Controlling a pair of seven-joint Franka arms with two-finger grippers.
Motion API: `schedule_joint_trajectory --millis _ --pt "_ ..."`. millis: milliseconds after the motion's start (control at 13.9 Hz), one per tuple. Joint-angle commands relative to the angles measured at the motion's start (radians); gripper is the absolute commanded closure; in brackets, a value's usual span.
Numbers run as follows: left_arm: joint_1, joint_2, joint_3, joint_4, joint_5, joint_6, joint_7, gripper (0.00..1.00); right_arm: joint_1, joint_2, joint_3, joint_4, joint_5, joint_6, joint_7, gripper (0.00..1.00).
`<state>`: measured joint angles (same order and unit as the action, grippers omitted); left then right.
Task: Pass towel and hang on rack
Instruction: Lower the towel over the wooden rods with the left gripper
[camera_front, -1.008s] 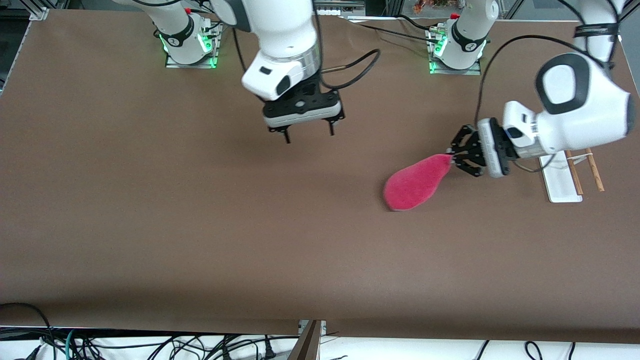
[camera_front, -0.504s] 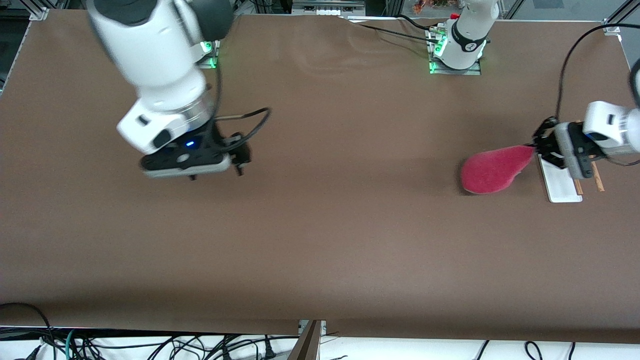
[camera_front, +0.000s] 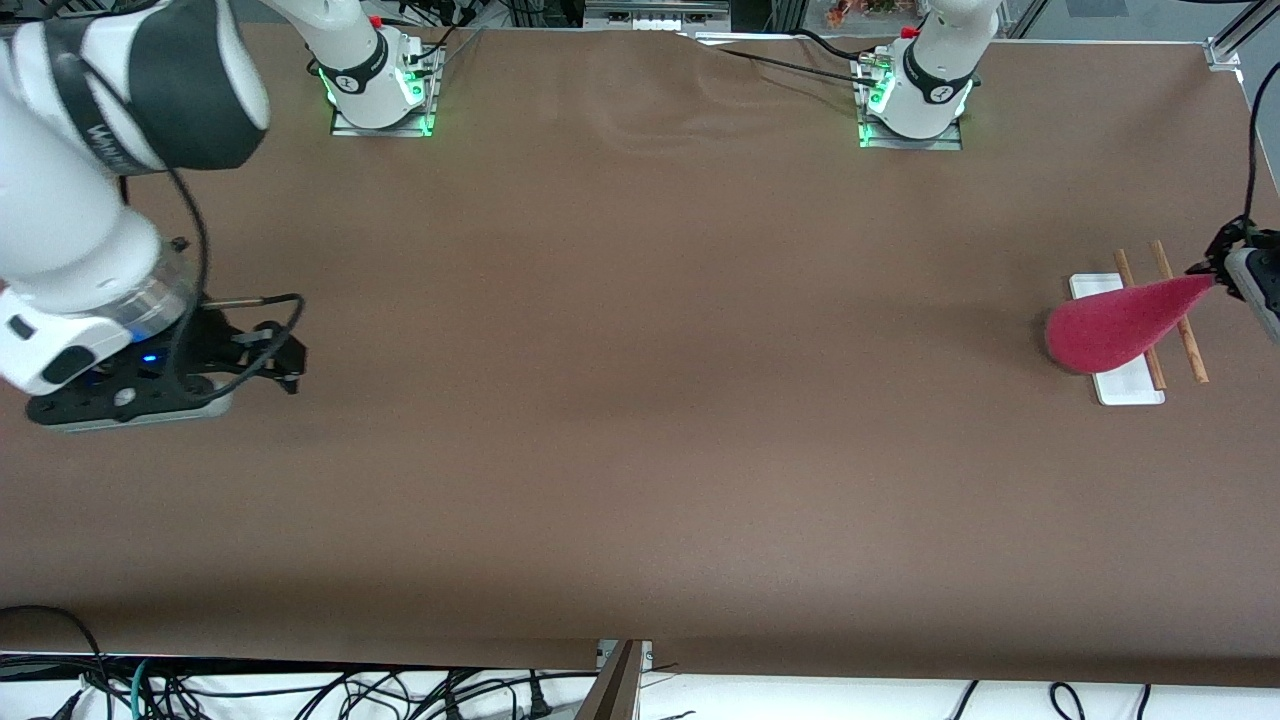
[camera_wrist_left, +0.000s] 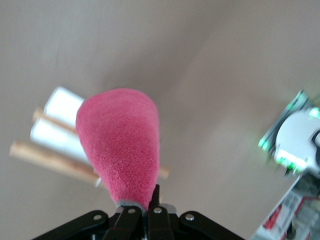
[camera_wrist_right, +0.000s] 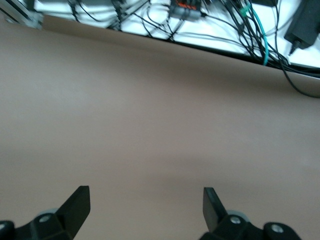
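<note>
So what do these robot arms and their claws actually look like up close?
Both arms are glossy white with rounded dark grey or black joint caps. Each stands on a metal base plate lit by green lights. The right gripper is a flat black block with a small blue light, two short black fingers and a looping black cable. The left gripper is black too, trailing a thin black cable.

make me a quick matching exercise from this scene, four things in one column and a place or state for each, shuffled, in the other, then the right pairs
Things
1. towel
2. rack
3. left gripper
4. right gripper

Places or states
A. open and empty, over bare table at the right arm's end
B. white base with two wooden rods, on the table at the left arm's end
C. pink-red, hanging over the rack
D. shut on the towel's tip

Pairs: 1-C, 2-B, 3-D, 4-A
</note>
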<state>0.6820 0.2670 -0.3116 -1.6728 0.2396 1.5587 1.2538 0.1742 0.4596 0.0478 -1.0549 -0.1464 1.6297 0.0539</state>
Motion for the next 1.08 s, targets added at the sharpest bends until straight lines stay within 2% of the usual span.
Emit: schedule_joint_trajectory --millis 0,144,360,720,936,1008 --pt "0.050 0.055 -0.015 0.059 0.140 -0.005 -0.013 1.00 -0.060 -0.036 0.017 -0.005 0.011 -0.065 -0.035 0.00" --pt "0.079 0.096 -0.015 0.081 0.229 0.037 -0.011 1.00 -0.094 -0.056 0.020 -0.008 0.011 -0.105 -0.046 0.00" --pt "0.123 0.149 -0.015 0.081 0.294 0.164 -0.005 1.00 -0.156 -0.113 0.020 -0.072 0.011 -0.119 -0.114 0.00" --pt "0.191 0.259 -0.009 0.076 0.296 0.360 0.009 1.00 -0.188 -0.306 0.000 -0.377 0.010 -0.136 -0.103 0.00" --pt "0.198 0.302 0.003 0.074 0.294 0.420 0.009 1.00 -0.185 -0.374 0.007 -0.494 0.011 -0.134 -0.115 0.00" --pt "0.202 0.311 0.005 0.077 0.294 0.429 0.007 0.93 -0.185 -0.384 0.007 -0.514 0.011 -0.125 -0.111 0.00"
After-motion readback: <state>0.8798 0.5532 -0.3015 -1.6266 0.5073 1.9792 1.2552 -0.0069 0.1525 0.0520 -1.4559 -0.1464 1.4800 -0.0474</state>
